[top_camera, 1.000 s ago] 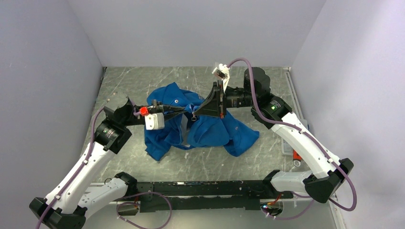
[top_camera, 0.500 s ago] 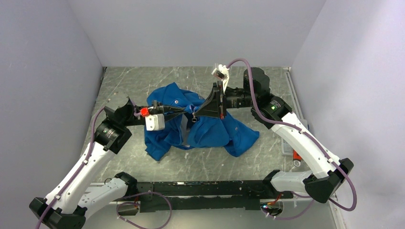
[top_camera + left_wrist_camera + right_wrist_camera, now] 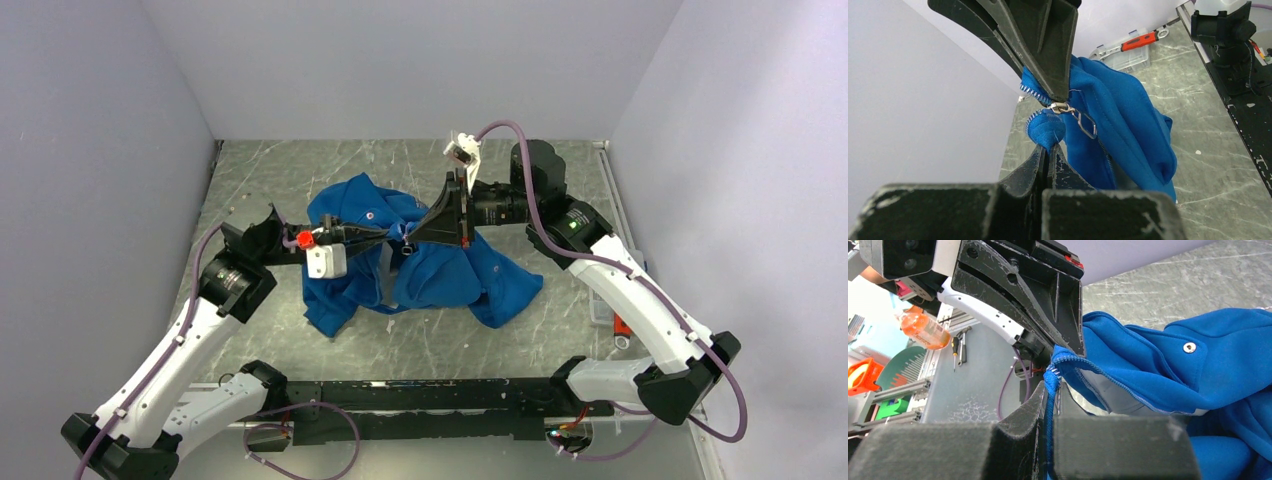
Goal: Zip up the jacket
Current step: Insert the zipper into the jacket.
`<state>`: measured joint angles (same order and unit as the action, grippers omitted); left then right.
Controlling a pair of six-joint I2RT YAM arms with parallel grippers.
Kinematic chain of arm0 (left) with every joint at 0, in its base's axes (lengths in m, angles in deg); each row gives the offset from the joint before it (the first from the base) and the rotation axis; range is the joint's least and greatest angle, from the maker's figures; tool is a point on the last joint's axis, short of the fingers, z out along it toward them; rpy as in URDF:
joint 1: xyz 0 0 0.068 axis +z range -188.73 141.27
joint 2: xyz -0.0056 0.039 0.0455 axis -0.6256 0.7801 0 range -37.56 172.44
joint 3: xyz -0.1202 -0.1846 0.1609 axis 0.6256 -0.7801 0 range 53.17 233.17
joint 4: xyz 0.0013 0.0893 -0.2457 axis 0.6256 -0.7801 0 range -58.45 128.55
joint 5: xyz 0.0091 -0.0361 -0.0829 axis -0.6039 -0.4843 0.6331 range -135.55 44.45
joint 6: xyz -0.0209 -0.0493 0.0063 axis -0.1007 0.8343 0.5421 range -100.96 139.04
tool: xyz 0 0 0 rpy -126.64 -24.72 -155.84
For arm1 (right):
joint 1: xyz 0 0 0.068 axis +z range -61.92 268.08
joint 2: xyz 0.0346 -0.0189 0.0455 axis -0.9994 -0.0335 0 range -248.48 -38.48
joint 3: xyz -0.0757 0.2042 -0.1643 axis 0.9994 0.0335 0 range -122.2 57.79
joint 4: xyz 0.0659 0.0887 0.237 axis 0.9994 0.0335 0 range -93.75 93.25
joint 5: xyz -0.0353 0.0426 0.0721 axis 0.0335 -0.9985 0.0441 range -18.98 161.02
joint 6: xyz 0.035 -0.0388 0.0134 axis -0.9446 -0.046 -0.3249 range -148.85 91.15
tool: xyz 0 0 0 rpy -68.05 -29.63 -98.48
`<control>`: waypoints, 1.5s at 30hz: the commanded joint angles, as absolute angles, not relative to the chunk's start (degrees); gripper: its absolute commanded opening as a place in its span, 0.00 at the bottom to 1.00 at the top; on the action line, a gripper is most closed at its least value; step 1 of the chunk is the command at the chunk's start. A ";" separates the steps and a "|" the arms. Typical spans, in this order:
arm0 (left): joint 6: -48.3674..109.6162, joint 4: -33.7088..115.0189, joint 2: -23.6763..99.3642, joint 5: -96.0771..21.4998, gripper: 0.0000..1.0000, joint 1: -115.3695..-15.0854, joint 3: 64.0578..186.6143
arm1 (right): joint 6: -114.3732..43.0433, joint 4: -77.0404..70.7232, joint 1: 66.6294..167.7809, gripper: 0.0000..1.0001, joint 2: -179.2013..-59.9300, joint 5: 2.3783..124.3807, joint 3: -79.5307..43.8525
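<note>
The bright-blue jacket (image 3: 430, 268) lies bunched in the middle of the table, with its front edge lifted between both grippers. My left gripper (image 3: 392, 232) is shut on a blue fold of the jacket's edge, seen in the left wrist view (image 3: 1049, 149). My right gripper (image 3: 409, 234) is shut on the opposite zipper edge, seen in the right wrist view (image 3: 1050, 386). The two gripper tips nearly touch. The silver zipper slider (image 3: 1060, 106) with its ring pull (image 3: 1087, 125) hangs between them, just under the right gripper's fingers (image 3: 1048, 60). Pale lining (image 3: 1128, 401) shows inside.
A clear plastic box with a red-handled tool (image 3: 1130, 46) sits on the table by its right edge; it also shows in the top view (image 3: 619, 326). The black base rail (image 3: 420, 395) runs along the near edge. Grey walls close in three sides.
My left gripper has shifted slightly down, with the jacket edge still in it. The right arm has barely moved.
</note>
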<state>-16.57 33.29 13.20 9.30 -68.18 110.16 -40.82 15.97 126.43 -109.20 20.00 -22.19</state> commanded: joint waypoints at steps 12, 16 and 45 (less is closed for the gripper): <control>-23.05 30.46 11.96 13.90 0.00 -69.47 110.20 | -41.78 12.58 126.57 0.00 -109.59 19.23 -25.46; -24.82 28.75 12.10 14.19 0.00 -69.74 110.55 | -42.55 12.40 126.56 0.00 -109.88 18.90 -25.95; -35.60 16.97 11.74 20.52 0.00 -70.27 111.36 | -48.13 9.85 126.66 0.00 -110.02 15.68 -24.12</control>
